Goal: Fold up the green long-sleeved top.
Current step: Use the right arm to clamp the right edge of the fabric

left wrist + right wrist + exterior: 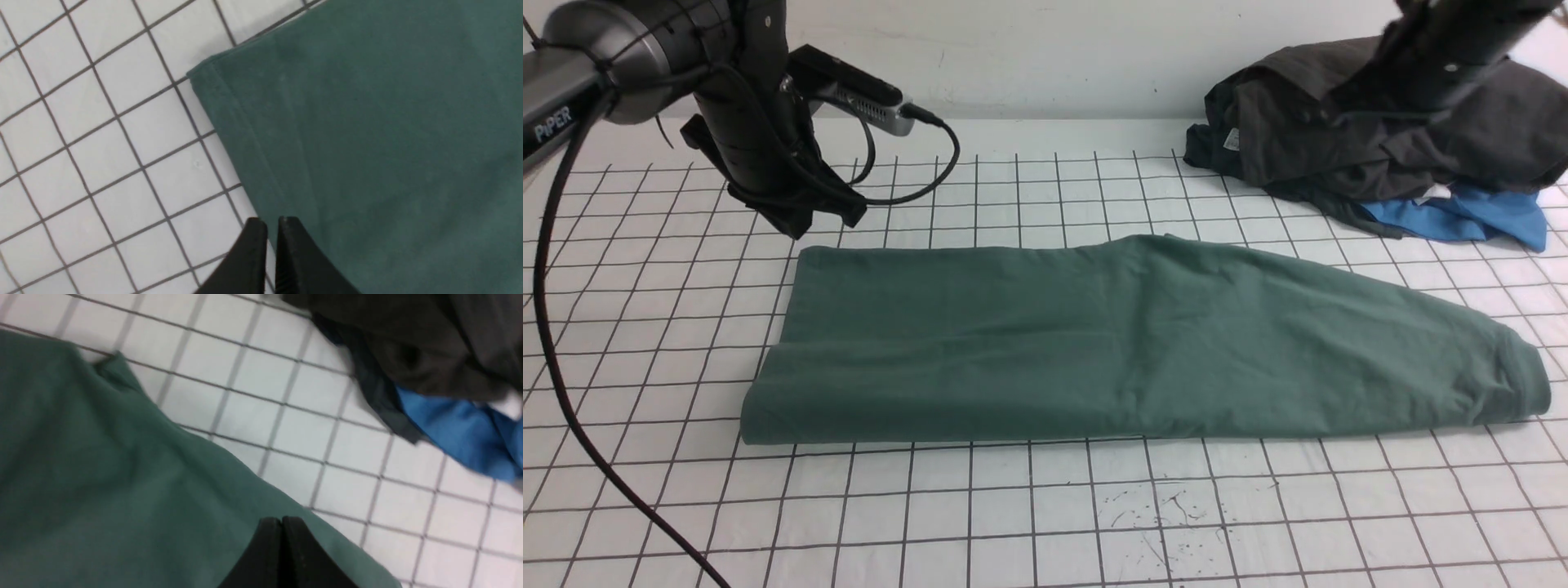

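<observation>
Gridded desk (1013, 523), green long-sleeved top (1094, 343) lying folded across it, my left end effector (272, 222) and right end effector (282, 520) both pressed together

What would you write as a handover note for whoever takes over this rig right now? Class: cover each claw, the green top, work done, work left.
Left claw: shut, empty, above the top's left edge.
Right claw: shut, empty, raised at the far right.
Green top: flat on the grid mat, in one long band; grey garment and blue garment piled apart, far right.
Done: lengthwise fold.
Left: probably fold the band end to end.
</observation>
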